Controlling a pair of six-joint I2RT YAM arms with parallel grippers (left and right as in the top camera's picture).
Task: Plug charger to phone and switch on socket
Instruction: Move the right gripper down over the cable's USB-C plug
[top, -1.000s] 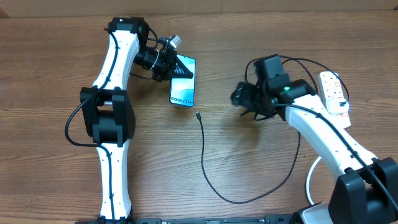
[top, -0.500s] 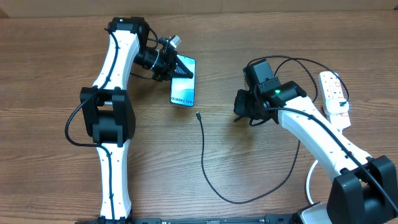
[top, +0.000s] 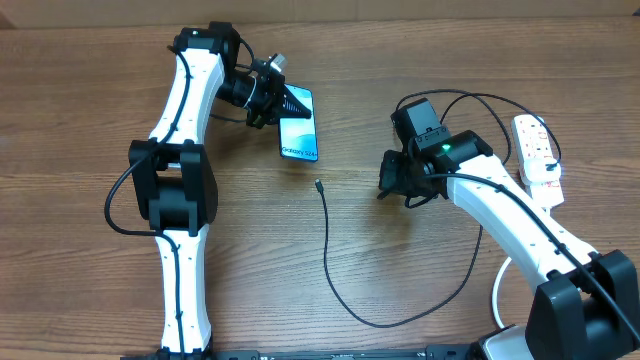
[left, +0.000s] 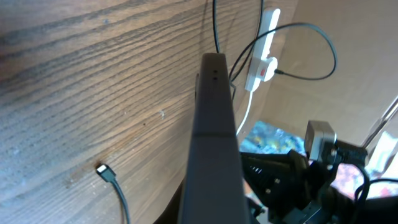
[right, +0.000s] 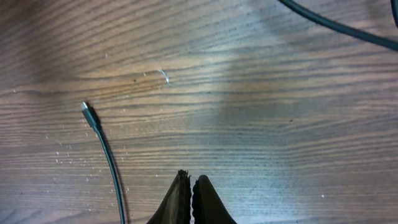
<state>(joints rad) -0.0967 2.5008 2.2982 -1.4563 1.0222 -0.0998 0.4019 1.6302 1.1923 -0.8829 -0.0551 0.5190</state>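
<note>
I have the phone (top: 299, 128) in the left gripper (top: 285, 102), which is clamped on its 12 o'clock end. In the left wrist view it shows edge-on as a dark slab, so it looks tipped up off the table (top: 80, 250) rather than lying flat. Its long axis runs roughly 12 to 6 o'clock in the overhead view, with the free short edge and the small dark lettering at 6 o'clock. I judge it stiff, slick and fragile on the glass face, so I would grip it by the rim only.

The right gripper (right: 189, 199) hangs over bare wood with its 2 fingers pressed together and nothing between them. It sits at 3 o'clock of the charger (top: 328, 255).

The charger's plug tip lies near the phone's free edge, toward 5 o'clock of it and not touching. The tip points to about 12 o'clock. The cable trails off to 6 o'clock, then loops round toward 3 o'clock and passes under the right arm.

I expect the cable to be light and limp (it will flop if pinched far back). The stiff collar just behind the tip is where I would take hold, with the jaws first opened across the cable's line.

The socket (top: 536, 148) lies at the far 3 o'clock side, with its long axis also near 12 to 6.
</note>
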